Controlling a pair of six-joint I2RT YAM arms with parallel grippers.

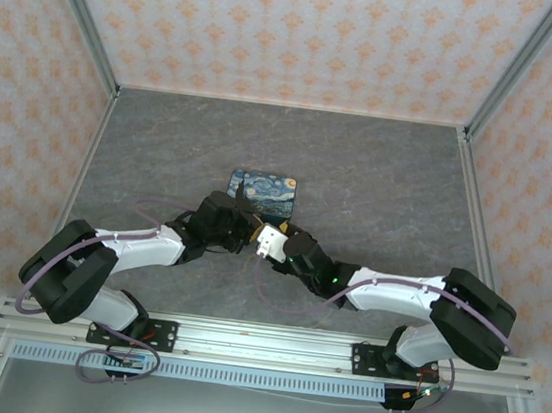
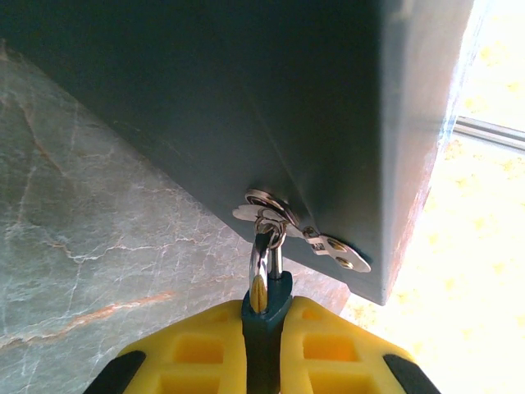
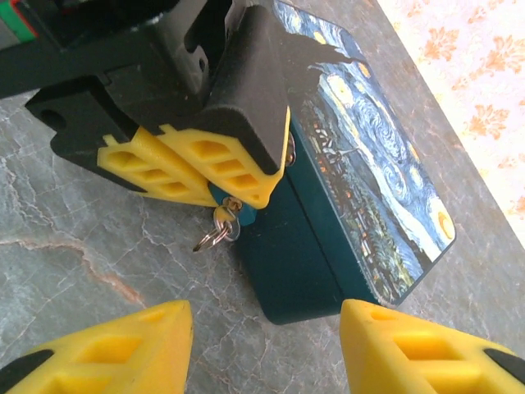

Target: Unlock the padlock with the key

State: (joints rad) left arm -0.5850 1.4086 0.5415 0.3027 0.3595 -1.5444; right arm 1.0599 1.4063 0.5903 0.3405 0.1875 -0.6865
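1. Grey stone-look tabletop [image 1: 388, 200] covers the middle of the top view. My wrist cameras show pale and rust-coloured veins running through it.
2. Peach wallpapered panels [image 1: 278, 25] with an orange floral print close the cell at the back and on both sides. Aluminium posts [image 1: 78, 11] run up the corners.
3. A metal rail [image 1: 259, 346] crosses the bottom of the top view and carries both arm bases.
4. The painted starry-night tin [image 1: 262, 192] lies flat just above the centre of that view, lid up. Both arms reach in toward its near edge.
5. The padlock [image 2: 277, 289] sits at lower centre of the left wrist view. Its thin loop is threaded through the metal hasp [image 2: 328, 245] on the tin's dark side wall.
6. The left gripper [image 2: 264, 336] has its yellow fingers pressed onto the teal lock body, pinching it.
7. Left of centre in the right wrist view, a small silvery key [image 3: 223, 225] with a wire ring hangs just under those clamped fingers. I cannot tell whether it is seated in the lock.
8. The right gripper [image 3: 267, 349] is spread wide, its fingers in the bottom corners of its own view. Nothing is between them, and they sit apart from the key, near the tin's corner.
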